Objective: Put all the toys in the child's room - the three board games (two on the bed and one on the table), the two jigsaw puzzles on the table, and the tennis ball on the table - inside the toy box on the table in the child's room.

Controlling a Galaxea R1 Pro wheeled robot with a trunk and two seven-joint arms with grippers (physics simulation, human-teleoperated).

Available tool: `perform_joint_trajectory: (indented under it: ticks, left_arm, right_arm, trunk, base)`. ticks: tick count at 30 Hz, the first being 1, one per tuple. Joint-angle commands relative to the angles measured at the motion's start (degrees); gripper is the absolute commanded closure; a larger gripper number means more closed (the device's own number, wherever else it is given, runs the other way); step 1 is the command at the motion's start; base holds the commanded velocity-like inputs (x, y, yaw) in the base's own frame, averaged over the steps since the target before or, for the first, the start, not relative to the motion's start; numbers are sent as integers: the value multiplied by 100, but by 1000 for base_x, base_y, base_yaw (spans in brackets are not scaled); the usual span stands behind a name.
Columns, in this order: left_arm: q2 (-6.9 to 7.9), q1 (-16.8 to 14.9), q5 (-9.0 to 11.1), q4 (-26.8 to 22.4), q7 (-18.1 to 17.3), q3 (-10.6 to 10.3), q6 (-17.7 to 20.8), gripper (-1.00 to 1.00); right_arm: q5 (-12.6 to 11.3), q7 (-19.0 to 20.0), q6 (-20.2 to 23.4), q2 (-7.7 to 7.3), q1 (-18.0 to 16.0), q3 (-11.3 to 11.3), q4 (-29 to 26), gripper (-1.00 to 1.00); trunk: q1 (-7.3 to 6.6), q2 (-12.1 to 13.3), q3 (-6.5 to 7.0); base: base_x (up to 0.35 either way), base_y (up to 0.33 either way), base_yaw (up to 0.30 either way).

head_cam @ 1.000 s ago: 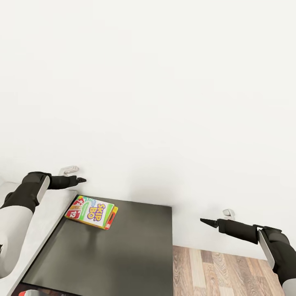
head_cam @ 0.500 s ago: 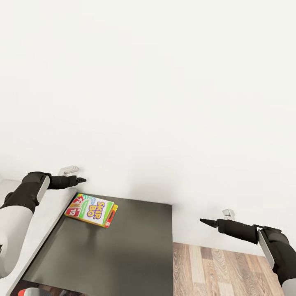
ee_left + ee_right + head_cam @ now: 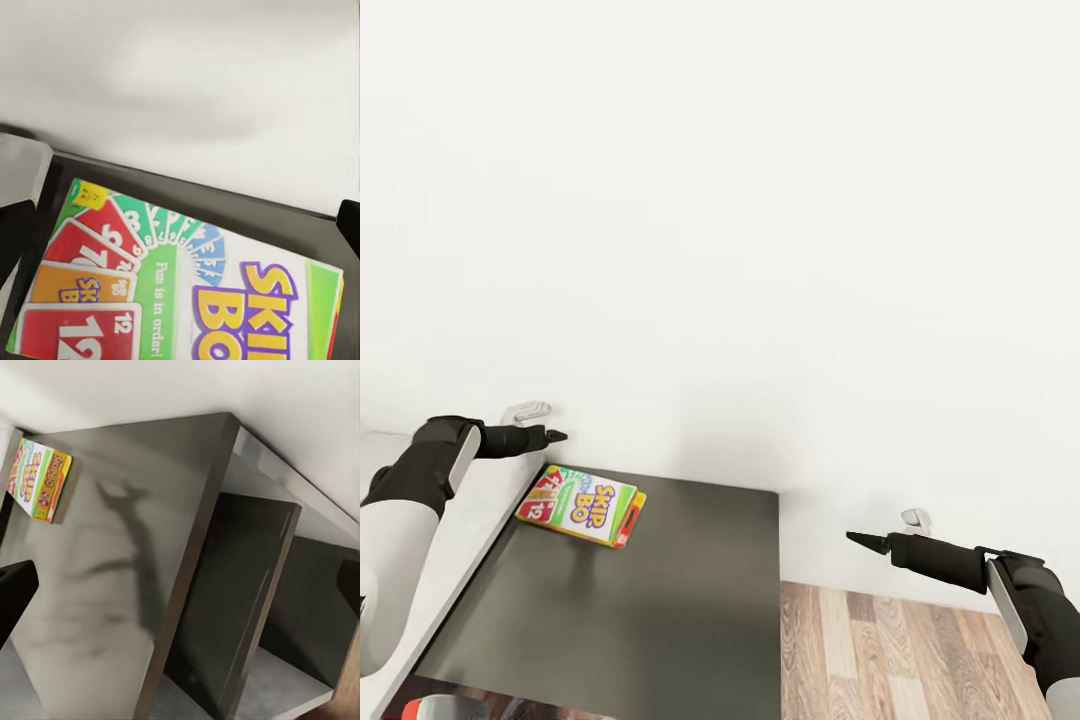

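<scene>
Camera shifted; SKIP-BO box [image 3: 581,505] half cropped

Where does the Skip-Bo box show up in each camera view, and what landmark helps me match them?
Head view: Skip-Bo box lies at the dark desk top's far left corner, near the wall.
Left wrist view: the box spans the lower half, close up.
Right wrist view: the box sits at the left edge.
Shared landmark: the dark desk top under it.

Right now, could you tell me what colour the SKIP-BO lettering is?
Yellow with purple outline, clearest in the left wrist view on the SKIP-BO box.
</scene>
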Motion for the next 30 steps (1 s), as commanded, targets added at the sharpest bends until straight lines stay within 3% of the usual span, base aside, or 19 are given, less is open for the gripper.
perform_joint_trajectory:
  ticks: [1,8,30]
  left_arm:
    - [0,-5,5,-43,10,3,41,-100]
    - [29,-64,6,-284,90,-54,94,-100]
    - [69,-168,16,-279,-81,-73,182,-100]
  right_arm:
    - [-29,4,48,-1,-4,-2,0,-100]
    - [-29,2,43,-1,-4,-2,4,-100]
    - [-29,1,42,-1,-4,-2,81,-100]
  trunk:
    - [3,-11,-20]
    - [3,-11,-86]
    - [3,-11,-293]
  base:
    - [0,0,0]
    - [0,0,0]
    - [0,0,0]
